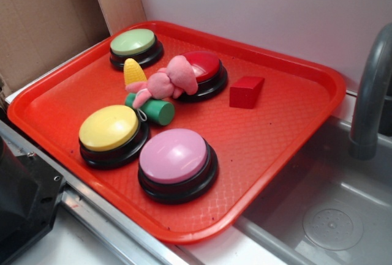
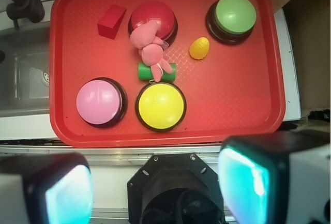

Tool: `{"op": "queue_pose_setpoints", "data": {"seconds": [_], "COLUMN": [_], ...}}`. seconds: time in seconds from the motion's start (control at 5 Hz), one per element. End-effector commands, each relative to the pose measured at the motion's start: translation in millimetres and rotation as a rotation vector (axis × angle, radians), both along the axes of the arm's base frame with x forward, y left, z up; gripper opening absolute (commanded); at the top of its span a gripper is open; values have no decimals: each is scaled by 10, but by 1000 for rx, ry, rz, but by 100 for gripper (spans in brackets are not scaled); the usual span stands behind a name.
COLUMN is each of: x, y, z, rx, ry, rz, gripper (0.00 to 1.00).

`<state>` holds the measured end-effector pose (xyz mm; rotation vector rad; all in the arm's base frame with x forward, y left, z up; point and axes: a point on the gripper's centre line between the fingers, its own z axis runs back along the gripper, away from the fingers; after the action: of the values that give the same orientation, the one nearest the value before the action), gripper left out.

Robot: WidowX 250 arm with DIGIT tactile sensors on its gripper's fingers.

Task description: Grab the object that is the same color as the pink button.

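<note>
You can't see all of the green cylinder [image 2: 156, 71]: the plush [image 2: 150, 46] lies across its middle, and in the exterior view the plush [image 1: 164, 82] covers its far end. The plush also hides the red button [image 1: 205, 69] at its 9 o'clock edge. The corn's [image 1: 134, 72] lower part sits behind the plush. Your gripper [image 2: 158, 182] is blurred and cut off at 6 o'clock of the wrist view. The faucet [image 1: 370, 87] is cropped at 3 o'clock.
</note>
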<state>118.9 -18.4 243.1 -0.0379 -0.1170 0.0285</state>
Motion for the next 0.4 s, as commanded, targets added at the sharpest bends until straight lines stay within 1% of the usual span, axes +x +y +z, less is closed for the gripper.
{"op": "queue_pose_setpoints", "data": {"seconds": [0.0, 0.2], "x": [0, 255], "y": [0, -15], "z": [0, -196], "rx": [0, 38], "ry": [0, -53], "rz": [0, -36], "gripper": [100, 100]}}
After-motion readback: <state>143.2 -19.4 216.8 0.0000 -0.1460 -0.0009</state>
